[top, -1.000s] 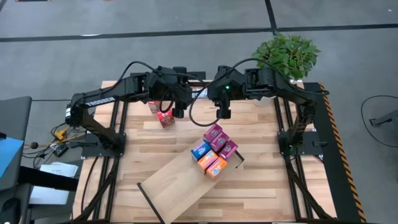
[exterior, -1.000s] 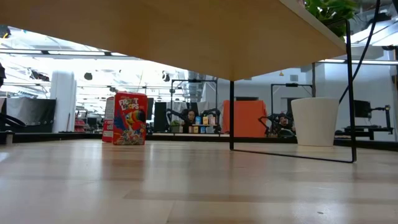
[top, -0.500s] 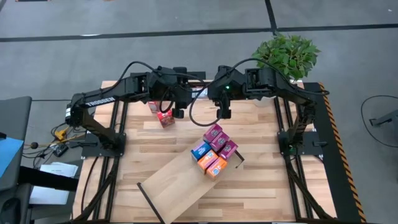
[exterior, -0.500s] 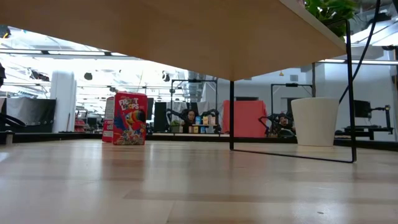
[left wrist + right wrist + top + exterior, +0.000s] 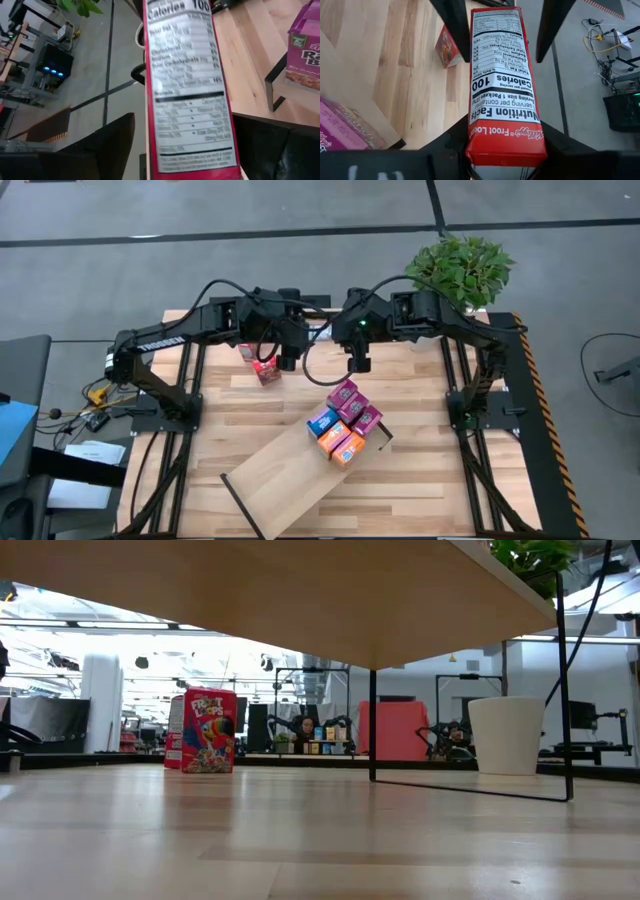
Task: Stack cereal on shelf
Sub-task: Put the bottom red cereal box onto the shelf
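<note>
A red cereal box (image 5: 502, 85), its nutrition panel facing up, hangs in the air between both arms over the table's far middle (image 5: 320, 330). My right gripper (image 5: 505, 152) is shut on one end of it. My left gripper (image 5: 187, 150) is open, with a finger on either side of the box's other end (image 5: 192, 125). The shelf (image 5: 285, 480) lies slantwise on the table, and several magenta, blue and orange cereal boxes (image 5: 342, 422) stand on its right end. Two red boxes (image 5: 262, 366) stand on the tabletop under the left arm. My right gripper pinches the red box's end nearest its wrist (image 5: 506, 142) between its two fingers, one on each broad face. The box reaches out along the fingers, slanting down toward the left arm, lifted clear of the table. My left gripper has one finger (image 5: 457, 27) close beside the box's far end; I cannot tell whether it touches.
A potted plant (image 5: 462, 268) stands at the far right corner, and its white pot (image 5: 505, 735) shows in the low view. That view looks under the shelf board (image 5: 300, 590), past its black legs (image 5: 372, 725), at a red box (image 5: 208, 730) upright on the table.
</note>
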You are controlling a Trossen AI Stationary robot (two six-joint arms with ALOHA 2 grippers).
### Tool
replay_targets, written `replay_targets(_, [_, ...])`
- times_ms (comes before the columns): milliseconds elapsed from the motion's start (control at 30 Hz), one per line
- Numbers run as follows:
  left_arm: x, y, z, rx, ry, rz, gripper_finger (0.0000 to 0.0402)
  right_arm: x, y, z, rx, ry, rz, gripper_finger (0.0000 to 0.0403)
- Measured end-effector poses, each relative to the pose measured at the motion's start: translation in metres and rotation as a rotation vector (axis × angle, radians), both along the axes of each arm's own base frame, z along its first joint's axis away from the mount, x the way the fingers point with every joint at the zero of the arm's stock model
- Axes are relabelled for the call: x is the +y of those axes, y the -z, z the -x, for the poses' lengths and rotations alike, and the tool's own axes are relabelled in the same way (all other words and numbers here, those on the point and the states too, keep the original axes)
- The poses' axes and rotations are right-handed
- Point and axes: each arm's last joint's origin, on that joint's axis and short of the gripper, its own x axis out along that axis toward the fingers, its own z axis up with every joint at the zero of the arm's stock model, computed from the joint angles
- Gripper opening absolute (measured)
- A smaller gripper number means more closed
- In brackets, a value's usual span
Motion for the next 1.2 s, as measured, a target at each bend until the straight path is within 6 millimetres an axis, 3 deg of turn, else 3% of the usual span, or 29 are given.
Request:
replay_targets(467, [-0.001,0.009,0.001,0.080,0.007,0.040,0.0284,0.002,0.009,-0.014,-0.042,-0.022,0.015,0.0169])
replay_targets(933, [0.001,0.015,-0.006,0.095,-0.008,0.045,0.0224,0.007,0.009,-0.014,-0.036,-0.034,0.013,0.0170])
replay_targets(1200, [0.000,0.015,-0.006,0.092,0.017,0.059,0.0220,0.007,0.009,-0.014,-0.036,-0.035,0.011,0.0164])
